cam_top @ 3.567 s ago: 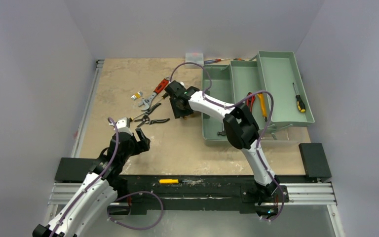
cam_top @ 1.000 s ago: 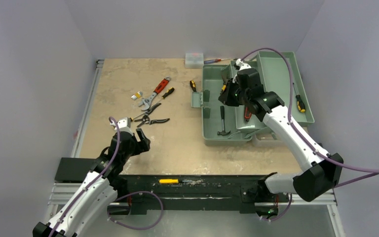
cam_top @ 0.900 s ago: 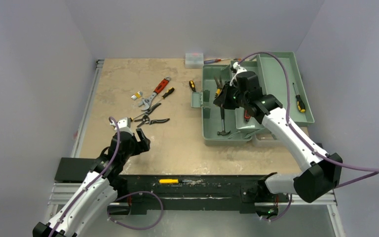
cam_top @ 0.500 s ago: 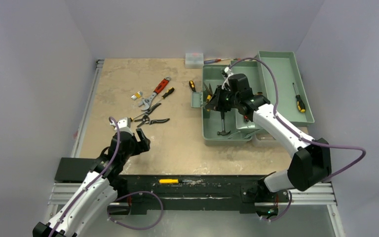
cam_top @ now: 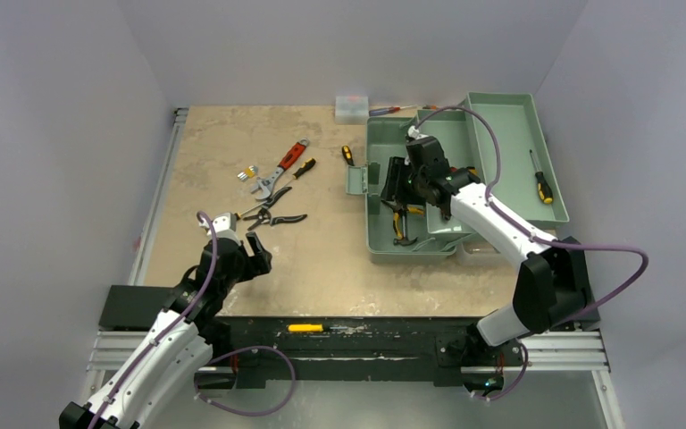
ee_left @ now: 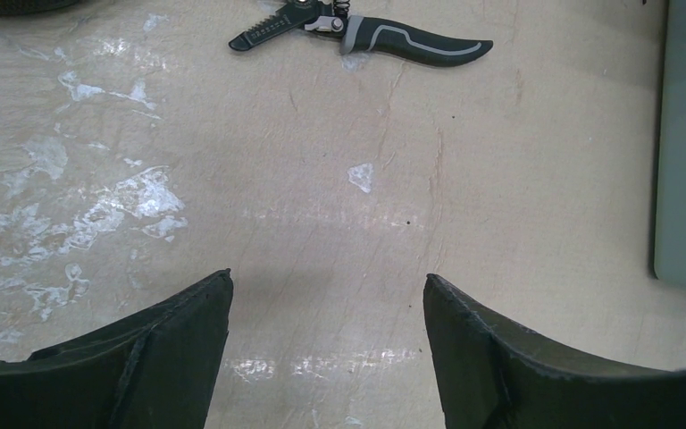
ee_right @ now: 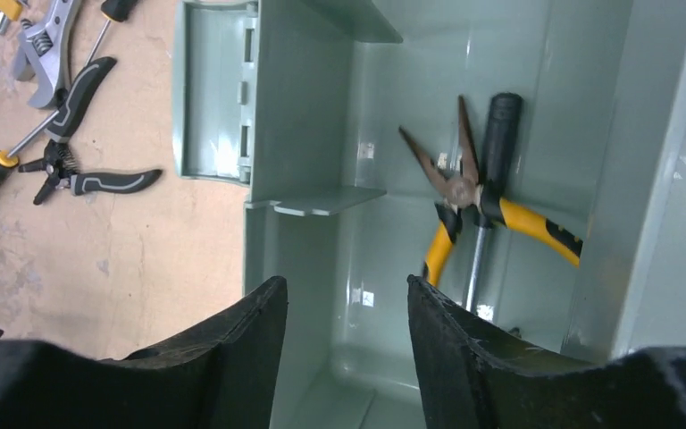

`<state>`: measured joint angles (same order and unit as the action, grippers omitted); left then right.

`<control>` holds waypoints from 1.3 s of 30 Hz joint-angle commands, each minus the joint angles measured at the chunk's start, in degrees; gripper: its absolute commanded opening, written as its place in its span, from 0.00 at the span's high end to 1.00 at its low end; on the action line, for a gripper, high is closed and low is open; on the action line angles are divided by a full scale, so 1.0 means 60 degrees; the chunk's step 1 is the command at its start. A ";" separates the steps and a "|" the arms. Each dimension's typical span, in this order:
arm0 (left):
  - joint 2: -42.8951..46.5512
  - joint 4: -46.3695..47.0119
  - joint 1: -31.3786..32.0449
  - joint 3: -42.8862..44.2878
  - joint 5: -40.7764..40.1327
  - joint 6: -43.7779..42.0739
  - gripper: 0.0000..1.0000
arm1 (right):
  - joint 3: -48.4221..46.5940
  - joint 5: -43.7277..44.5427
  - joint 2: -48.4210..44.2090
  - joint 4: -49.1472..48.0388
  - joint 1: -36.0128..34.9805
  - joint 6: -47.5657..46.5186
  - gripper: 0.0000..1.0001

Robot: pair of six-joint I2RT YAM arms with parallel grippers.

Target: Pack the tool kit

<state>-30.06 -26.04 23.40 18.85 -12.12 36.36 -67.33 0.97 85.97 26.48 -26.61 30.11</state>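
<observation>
Pliers (ee_right: pixel 461 191) lie inside toolbox (ee_right: pixel 296 116), right fingers (ee_right: pixel 500 357) parted above

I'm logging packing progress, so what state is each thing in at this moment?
toolbox: open.
yellow-handled pliers: lying inside the toolbox, jaws spread.
right hand: open, empty, above the toolbox.
left hand: open, empty, over the table.
red-handled wrench: on the table, unpacked.
grey-handled pliers: on the table, unpacked.

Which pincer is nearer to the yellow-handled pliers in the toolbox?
Right. The right pincer hangs open above the yellow-handled pliers; the left pincer hovers over the table, far to their left.
</observation>
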 commanded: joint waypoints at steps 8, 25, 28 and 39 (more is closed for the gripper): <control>-0.0989 -0.0870 0.0006 0.1105 -0.2208 0.1734 0.12 | -0.0787 -0.1268 -0.0692 -0.0249 -0.0427 -0.1492 0.44; -0.7747 -0.3947 -0.3135 0.6283 0.0666 0.7267 0.10 | -0.0221 -0.2332 -0.1637 0.0038 -0.0749 -0.2243 0.44; -0.8394 -0.3828 -0.3560 0.6458 0.0969 0.7723 0.11 | 0.0095 -0.2651 -0.2036 -0.0139 -0.0756 -0.2248 0.44; -0.9606 -0.3911 -0.5108 0.6803 0.0222 0.8398 0.12 | 0.0165 -0.3134 -0.2303 0.0065 -0.0757 -0.2660 0.46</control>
<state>-86.32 -49.39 -4.91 57.74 -9.41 83.79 -66.24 -14.74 72.95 27.07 -31.09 15.97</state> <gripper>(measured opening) 0.881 0.542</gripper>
